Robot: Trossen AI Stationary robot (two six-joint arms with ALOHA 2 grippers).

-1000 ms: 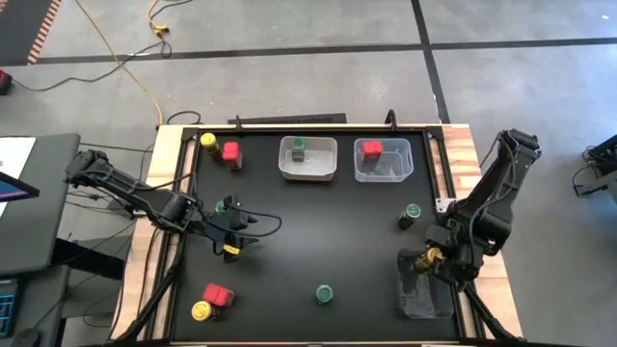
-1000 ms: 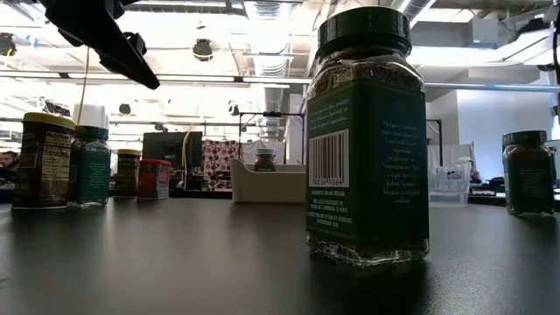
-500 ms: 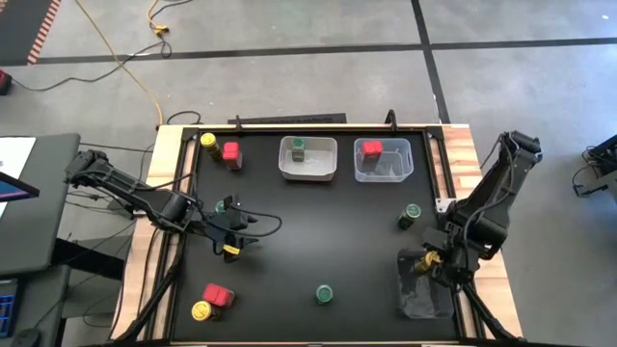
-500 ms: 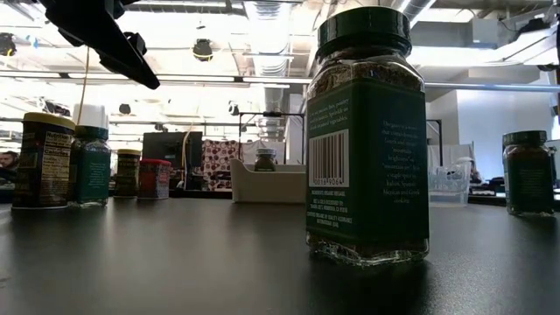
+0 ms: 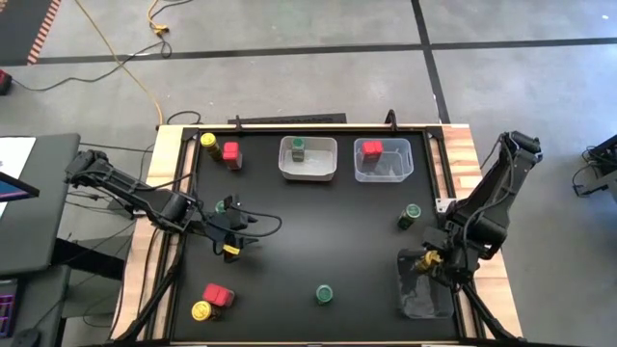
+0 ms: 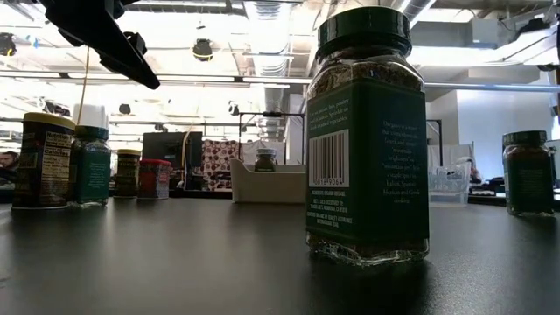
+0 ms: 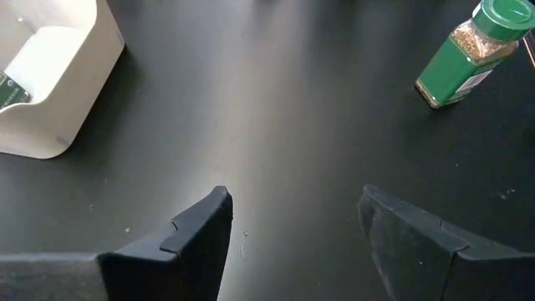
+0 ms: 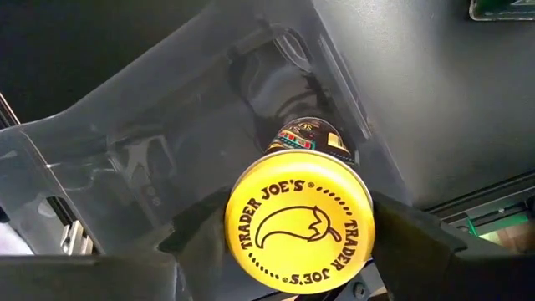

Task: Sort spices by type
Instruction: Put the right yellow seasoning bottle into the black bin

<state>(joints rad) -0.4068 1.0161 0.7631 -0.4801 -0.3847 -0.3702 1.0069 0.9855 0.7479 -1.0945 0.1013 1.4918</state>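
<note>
Black matting covers the table (image 5: 318, 222). Three bins are seen: a white one (image 5: 308, 172) and a clear one (image 5: 383, 172) far, another clear bin (image 5: 416, 299) near right. Four green jars, three yellow and three red spices are counted. Over that near bin, a yellow jar (image 8: 298, 221) sits between the right gripper (image 5: 428, 259)'s fingers; whether it is gripped cannot be told. The left gripper (image 7: 292, 242) is held apart and empty, left of centre.
</note>
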